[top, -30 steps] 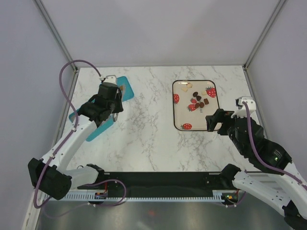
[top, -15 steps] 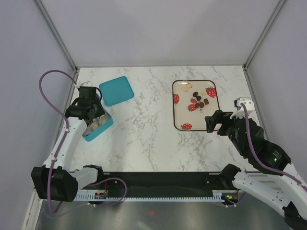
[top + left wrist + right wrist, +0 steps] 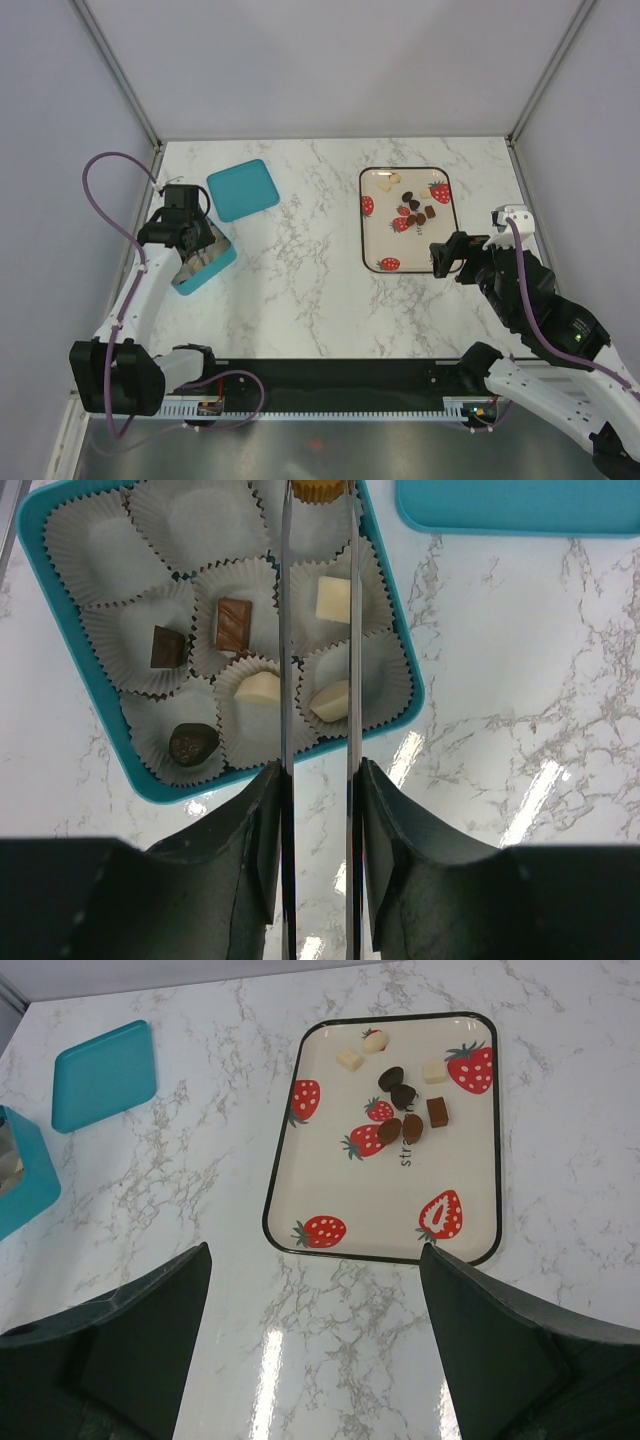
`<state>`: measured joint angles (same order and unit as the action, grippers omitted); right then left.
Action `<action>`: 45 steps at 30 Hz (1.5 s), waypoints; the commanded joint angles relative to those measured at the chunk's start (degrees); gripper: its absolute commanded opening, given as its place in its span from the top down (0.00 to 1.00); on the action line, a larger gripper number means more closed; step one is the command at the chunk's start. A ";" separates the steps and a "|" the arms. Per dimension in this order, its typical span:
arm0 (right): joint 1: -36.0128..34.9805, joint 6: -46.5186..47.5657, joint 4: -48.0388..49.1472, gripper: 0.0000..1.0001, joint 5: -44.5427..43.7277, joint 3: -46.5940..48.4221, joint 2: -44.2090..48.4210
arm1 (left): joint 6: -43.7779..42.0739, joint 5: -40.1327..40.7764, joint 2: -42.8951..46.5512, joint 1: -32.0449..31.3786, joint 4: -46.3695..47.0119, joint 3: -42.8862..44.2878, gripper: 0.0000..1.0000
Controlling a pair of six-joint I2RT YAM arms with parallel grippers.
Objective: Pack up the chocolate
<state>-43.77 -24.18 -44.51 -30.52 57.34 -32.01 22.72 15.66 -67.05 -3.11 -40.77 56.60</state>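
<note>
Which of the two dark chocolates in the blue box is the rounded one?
The rounded chocolate lowest in the left wrist view, glossy and heart-like; the other dark piece is a flat square.

Bright, even overhead light is seen in all views, and shadows are kept soft and short. White glare streaks are thrown on the glossy marble table (image 3: pixel 530 795) in both wrist views, and pale reflections are carried along the tongs (image 3: pixel 353 630). Left gripper (image 3: pixel 320 772) and right gripper (image 3: pixel 315 1252) are rendered near-black, with surface detail lost.
</note>
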 commanded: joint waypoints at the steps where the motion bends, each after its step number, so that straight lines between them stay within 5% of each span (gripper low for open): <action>1: -0.35 0.72 1.36 0.06 -1.38 -0.39 0.46 | 0.57 2.45 -0.19 0.65 3.86 -0.08 0.60; 30: -0.26 -0.51 0.57 0.06 -1.38 0.31 0.72 | -2.15 0.95 0.77 1.44 4.39 1.67 0.51; 45: -0.35 -6.49 -0.40 0.07 2.84 -1.44 -1.13 | -2.07 -15.40 6.22 -0.48 7.02 1.50 0.51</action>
<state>-43.77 -28.73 -44.88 -29.08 56.60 -33.39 21.58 5.10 -61.87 -2.55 -37.80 55.99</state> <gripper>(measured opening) 0.927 0.495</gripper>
